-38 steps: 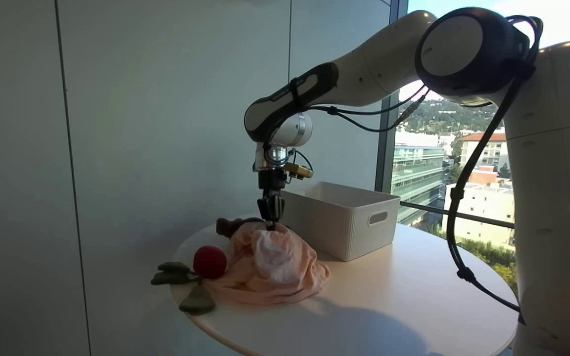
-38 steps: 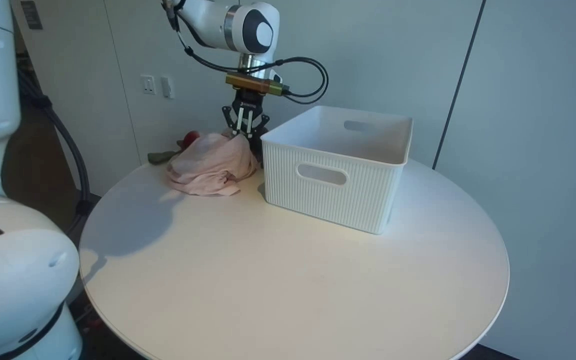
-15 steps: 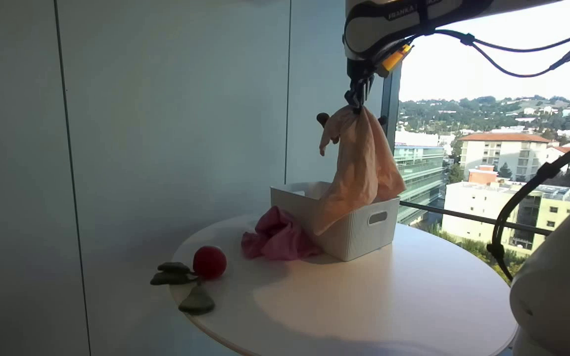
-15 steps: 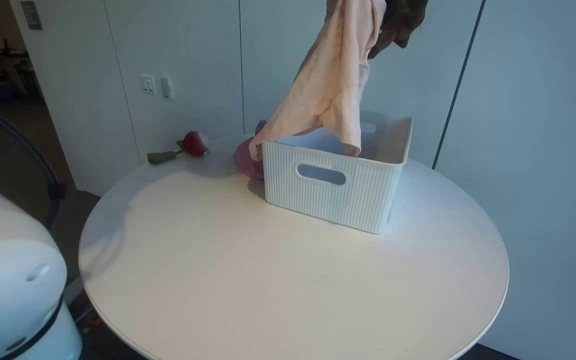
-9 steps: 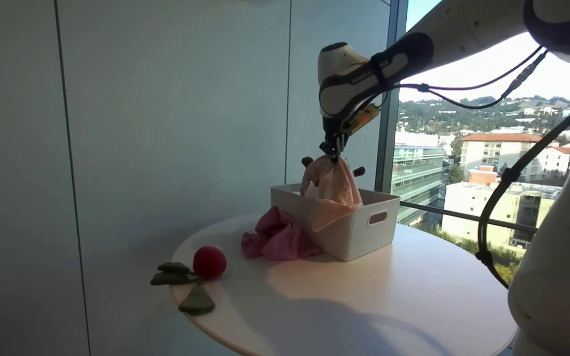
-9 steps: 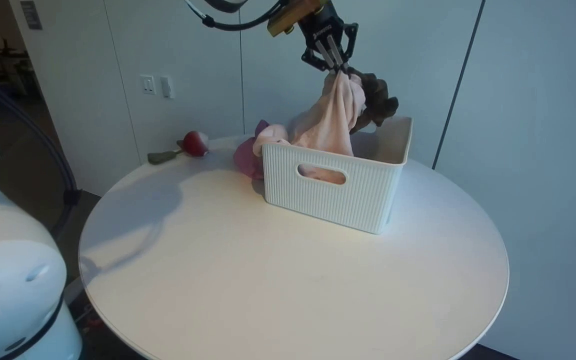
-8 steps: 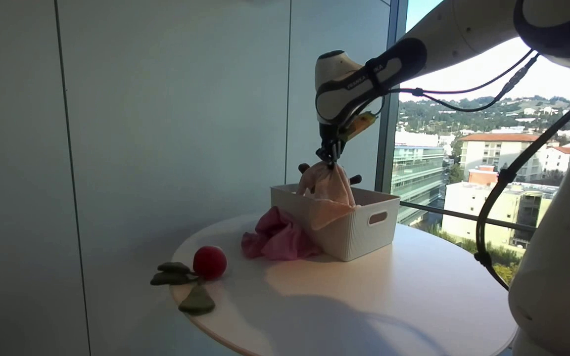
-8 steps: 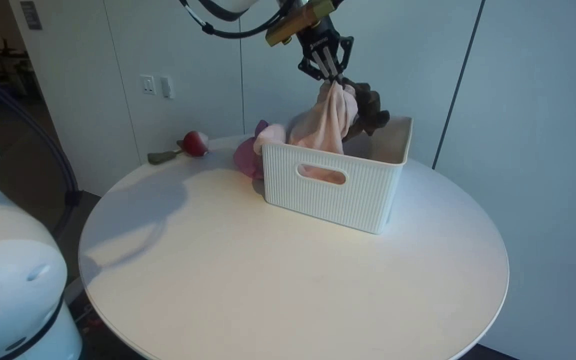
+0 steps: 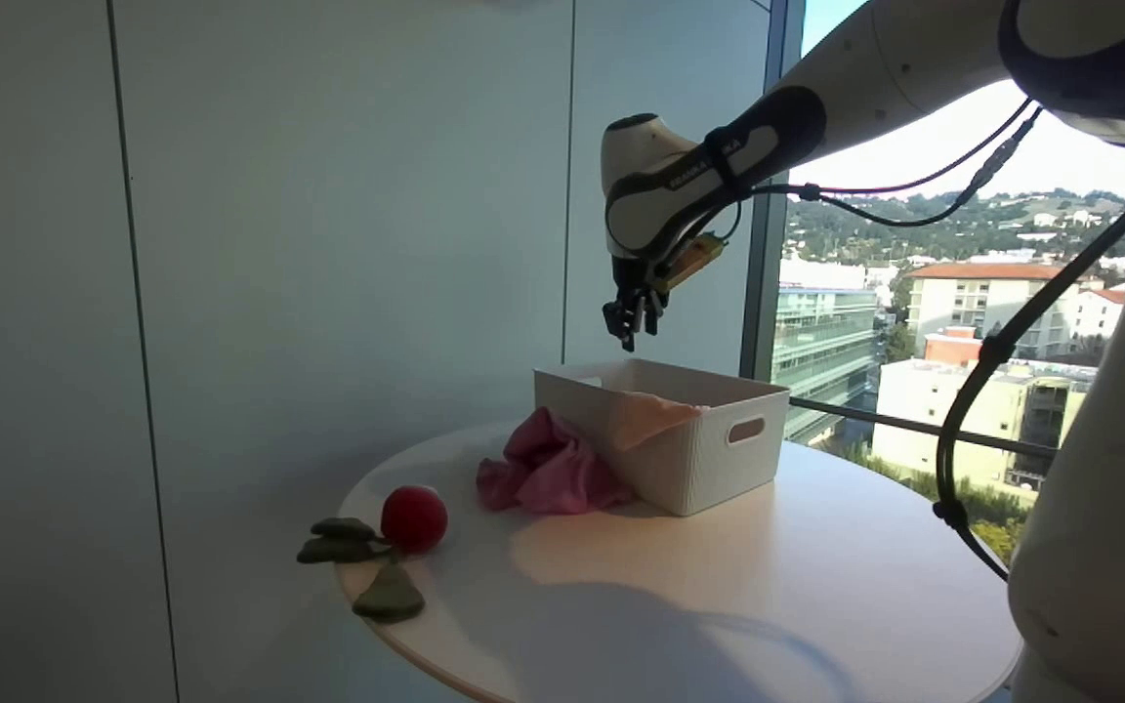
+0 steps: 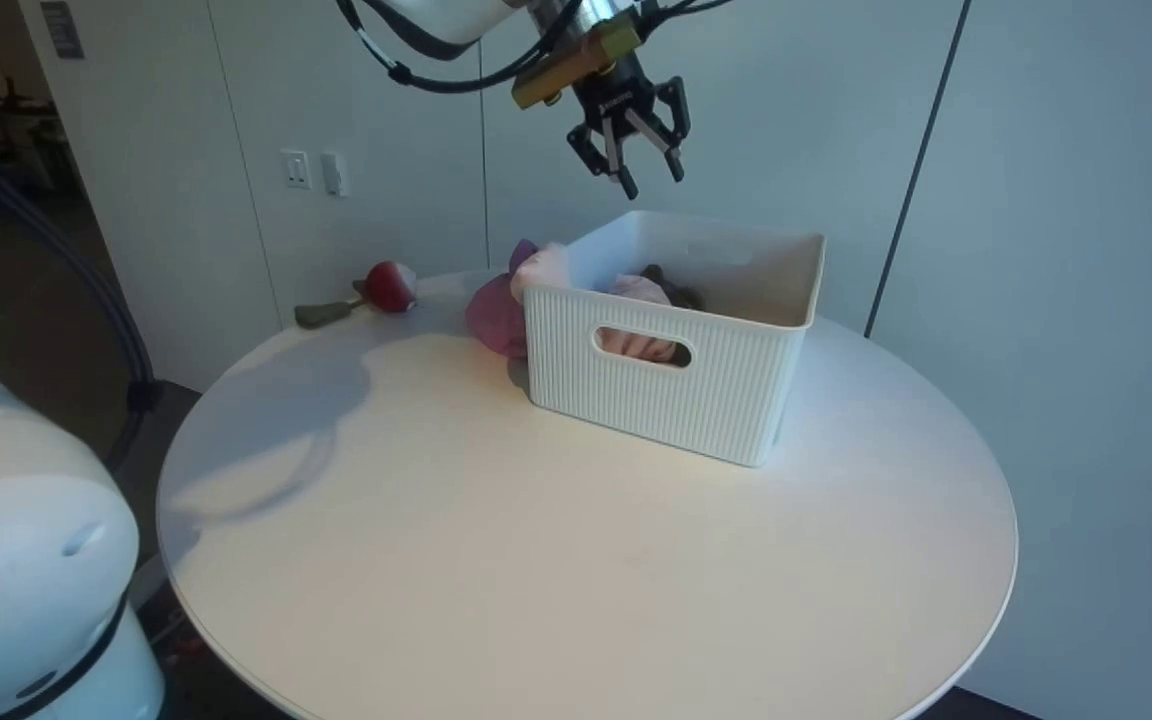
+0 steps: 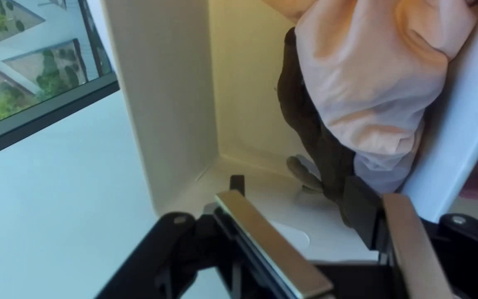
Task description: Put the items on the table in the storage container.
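The white storage container (image 9: 655, 464) stands on the table in both exterior views. The peach cloth (image 11: 380, 83) lies mostly inside it, with one end draped over the rim in both exterior views. A dark brown soft item (image 11: 330, 153) lies in the container, partly under the peach cloth. A magenta cloth (image 9: 553, 469) is crumpled on the table against the container's side. A red and white round item (image 10: 391, 288) with green leaves (image 9: 390, 593) rests near the table's edge. My gripper (image 10: 653, 184) is open and empty above the container.
The round white table (image 10: 576, 560) bears everything. A wall (image 9: 348, 244) stands close behind it, and a window (image 9: 865, 322) is beside it. The container's rim (image 10: 666, 305) stands below the gripper. The leaves overhang the table's edge.
My gripper lifted the peach cloth and brown item from the table, carried them over the container and opened. Both dropped in. The magenta cloth beneath came into view.
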`<state>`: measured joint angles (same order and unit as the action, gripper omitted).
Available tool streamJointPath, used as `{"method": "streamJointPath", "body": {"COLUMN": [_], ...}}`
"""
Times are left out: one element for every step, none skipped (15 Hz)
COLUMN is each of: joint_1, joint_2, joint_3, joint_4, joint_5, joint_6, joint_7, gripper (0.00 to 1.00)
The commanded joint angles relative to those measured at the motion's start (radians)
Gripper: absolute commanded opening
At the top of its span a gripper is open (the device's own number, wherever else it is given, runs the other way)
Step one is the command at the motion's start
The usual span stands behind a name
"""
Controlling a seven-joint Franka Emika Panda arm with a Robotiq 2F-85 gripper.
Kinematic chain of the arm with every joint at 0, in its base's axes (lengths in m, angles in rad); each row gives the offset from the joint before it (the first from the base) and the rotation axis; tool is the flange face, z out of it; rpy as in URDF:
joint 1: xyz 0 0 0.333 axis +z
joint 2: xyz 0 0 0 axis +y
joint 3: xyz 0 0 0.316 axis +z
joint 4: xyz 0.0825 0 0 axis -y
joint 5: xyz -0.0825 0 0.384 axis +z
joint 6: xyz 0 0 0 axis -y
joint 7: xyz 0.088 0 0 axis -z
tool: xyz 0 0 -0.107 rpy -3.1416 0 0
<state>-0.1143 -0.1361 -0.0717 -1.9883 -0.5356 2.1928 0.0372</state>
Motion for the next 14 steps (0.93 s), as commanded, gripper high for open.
{"method": "streamJointPath", "body": {"joint_1": [0.029, 0.047, 0.069, 0.093, 0.116, 0.139, 0.163, 0.185, 0.197, 0.194, 0.194, 0.19, 0.188, 0.183], "joint_2": [-0.175, -0.213, -0.246, -0.264, -0.255, -0.253, -0.243, -0.223, -0.202, -0.169, -0.141, -0.102, -0.068, -0.036], "joint_3": [0.028, 0.032, 0.039, 0.044, 0.039, 0.035, 0.026, 0.017, 0.014, 0.02, 0.02, 0.023, 0.026, 0.029], "joint_4": [-0.034, -0.027, -0.014, 0.003, 0.012, 0.016, 0.014, 0.013, 0.016, 0.018, 0.018, 0.022, 0.026, 0.027], "joint_5": [-0.007, 0.041, 0.096, 0.15, 0.21, 0.268, 0.328, 0.388, 0.434, 0.45, 0.469, 0.48, 0.494, 0.498], "joint_6": [0.034, 0.028, 0.01, 0.0, 0.015, 0.026, 0.035, 0.037, 0.013, -0.005, -0.02, -0.04, -0.049, -0.054], "joint_7": [-0.054, -0.096, -0.13, -0.161, -0.189, -0.211, -0.242, -0.275, -0.302, -0.306, -0.322, -0.327, -0.338, -0.345], "gripper": [0.95, 0.99, 1.0, 1.0, 1.0, 1.0, 1.0, 1.0, 1.0, 1.0, 1.0, 1.0, 1.0, 1.0]}}
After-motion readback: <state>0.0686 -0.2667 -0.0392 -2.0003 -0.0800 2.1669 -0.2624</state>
